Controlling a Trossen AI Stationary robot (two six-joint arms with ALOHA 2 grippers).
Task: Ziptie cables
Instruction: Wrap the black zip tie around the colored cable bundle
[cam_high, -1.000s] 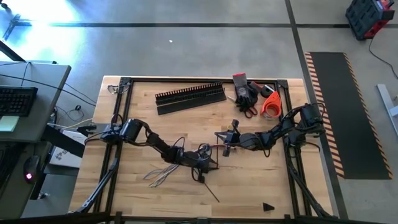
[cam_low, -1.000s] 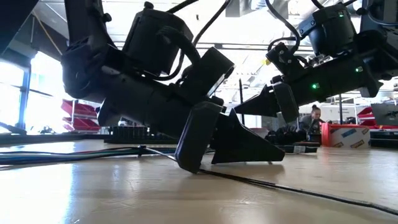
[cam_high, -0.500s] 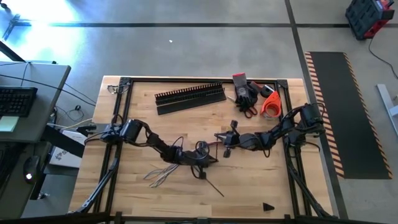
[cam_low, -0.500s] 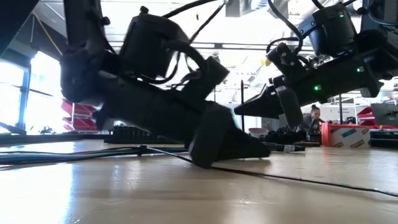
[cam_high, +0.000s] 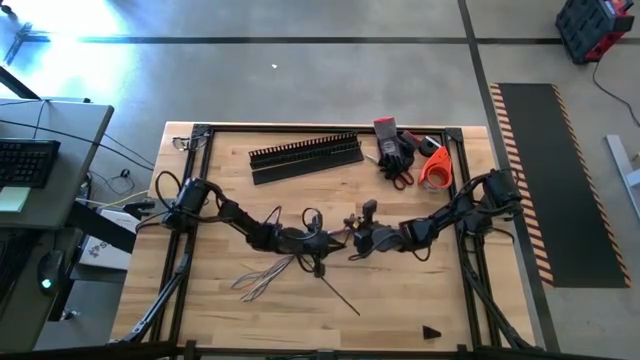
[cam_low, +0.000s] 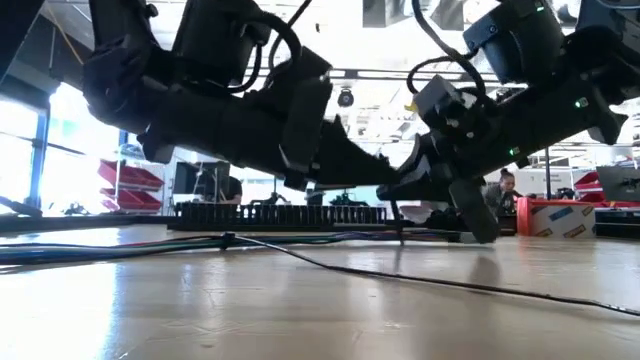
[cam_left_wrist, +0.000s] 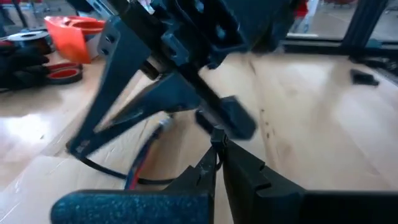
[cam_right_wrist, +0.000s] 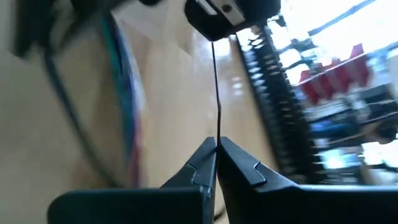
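While both arms meet at mid-bench, the left gripper (cam_high: 318, 243) and right gripper (cam_high: 352, 243) stand nearly tip to tip, each with fingers clenched on a thin black strand, apparently a ziptie (cam_right_wrist: 215, 93), strung between them. Thin, limp cables (cam_high: 262, 277) fan out across the wooden bench (cam_high: 400, 300) just below the left gripper, the nearer one.

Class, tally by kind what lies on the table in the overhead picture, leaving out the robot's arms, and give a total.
Black slotted duct: 1
Flat black strip: 1
Wire bundle, the cables: 1
Orange tape dispenser: 1
Dark glove-like heap: 1
Small black piece by the near edge: 1
Red-handled scissors: 1
Total: at least 7
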